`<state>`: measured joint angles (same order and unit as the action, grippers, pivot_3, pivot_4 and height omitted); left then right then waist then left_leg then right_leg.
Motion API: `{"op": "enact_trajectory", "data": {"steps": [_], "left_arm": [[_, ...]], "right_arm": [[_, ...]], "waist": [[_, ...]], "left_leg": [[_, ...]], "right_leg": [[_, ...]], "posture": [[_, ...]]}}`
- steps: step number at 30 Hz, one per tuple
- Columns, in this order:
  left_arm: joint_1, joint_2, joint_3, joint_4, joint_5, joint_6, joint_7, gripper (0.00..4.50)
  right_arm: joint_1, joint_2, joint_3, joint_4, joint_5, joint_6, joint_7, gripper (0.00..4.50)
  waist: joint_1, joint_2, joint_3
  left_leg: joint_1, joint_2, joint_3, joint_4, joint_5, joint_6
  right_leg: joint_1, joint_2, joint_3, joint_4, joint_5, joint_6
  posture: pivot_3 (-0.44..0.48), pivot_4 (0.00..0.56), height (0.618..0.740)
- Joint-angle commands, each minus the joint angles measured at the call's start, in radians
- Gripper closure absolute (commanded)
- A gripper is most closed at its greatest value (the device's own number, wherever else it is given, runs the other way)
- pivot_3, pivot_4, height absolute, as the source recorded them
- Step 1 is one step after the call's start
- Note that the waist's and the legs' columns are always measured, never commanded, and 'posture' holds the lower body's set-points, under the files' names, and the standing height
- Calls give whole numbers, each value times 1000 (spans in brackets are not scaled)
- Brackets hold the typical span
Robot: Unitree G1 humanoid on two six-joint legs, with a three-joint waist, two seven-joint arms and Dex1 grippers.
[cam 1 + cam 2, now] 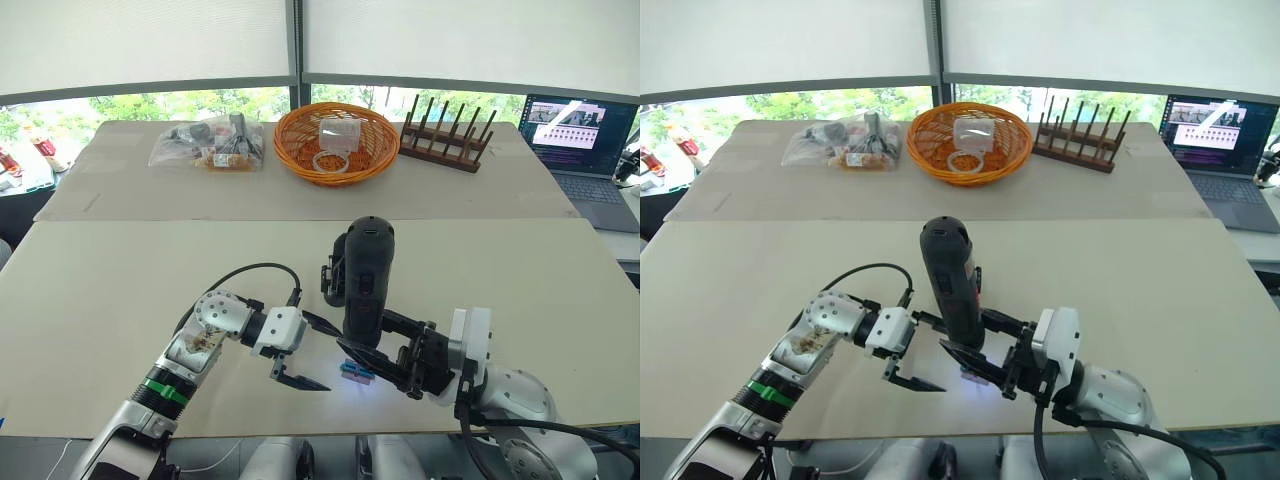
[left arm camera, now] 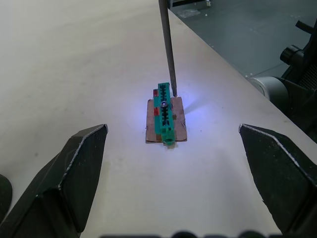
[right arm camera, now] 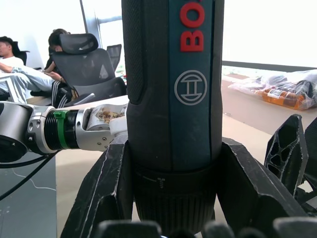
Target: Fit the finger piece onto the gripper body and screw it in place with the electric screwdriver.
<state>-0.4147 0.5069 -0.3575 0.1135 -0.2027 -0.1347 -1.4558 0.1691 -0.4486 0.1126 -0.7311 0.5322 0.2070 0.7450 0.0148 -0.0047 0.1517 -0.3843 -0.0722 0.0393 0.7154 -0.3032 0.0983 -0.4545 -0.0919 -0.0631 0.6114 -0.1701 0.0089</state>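
While the electric screwdriver (image 1: 364, 275) is held upright in the right gripper (image 1: 385, 352), fingers clamped around its lower barrel, its thin metal bit (image 2: 167, 47) is pointed down just beside a small green toothed part (image 2: 164, 112). That part lies on a brown flat rectangular plate (image 2: 166, 130) on the matte beige table (image 1: 120, 290), lit bluish-white by the tool's lamp. The left gripper (image 1: 305, 355) is hovered low just beside it, forearm angled in from the left, glossy black tapered fingers (image 2: 74, 171) spread wide and empty. In the head views the green part is partly hidden behind the right gripper. A wicker basket (image 1: 336, 142), plastic bag (image 1: 207, 143), wooden peg rack (image 1: 446, 135) and laptop (image 1: 585, 150) are seen at the far edge.
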Motion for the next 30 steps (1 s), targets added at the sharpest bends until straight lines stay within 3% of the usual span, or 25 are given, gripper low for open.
{"op": "enact_trajectory", "data": {"steps": [1, 30], "left_arm": [[-12, -4, 5, -13, -10, -20, 3, 0], [-21, -14, 2, -4, -6, -22, 16, 0]], "right_arm": [[-3, 13, 0, -20, -2, -69, 15, 2592], [-27, 16, -4, 6, -22, -94, 35, 2591]], "waist": [[0, 0, 0], [0, 0, 0]], "left_leg": [[0, 0, 0, 0, 0, 0], [0, 0, 0, 0, 0, 0]], "right_leg": [[0, 0, 0, 0, 0, 0], [0, 0, 0, 0, 0, 0]], "posture": [[0, 150, 740], [0, 150, 740]]}}
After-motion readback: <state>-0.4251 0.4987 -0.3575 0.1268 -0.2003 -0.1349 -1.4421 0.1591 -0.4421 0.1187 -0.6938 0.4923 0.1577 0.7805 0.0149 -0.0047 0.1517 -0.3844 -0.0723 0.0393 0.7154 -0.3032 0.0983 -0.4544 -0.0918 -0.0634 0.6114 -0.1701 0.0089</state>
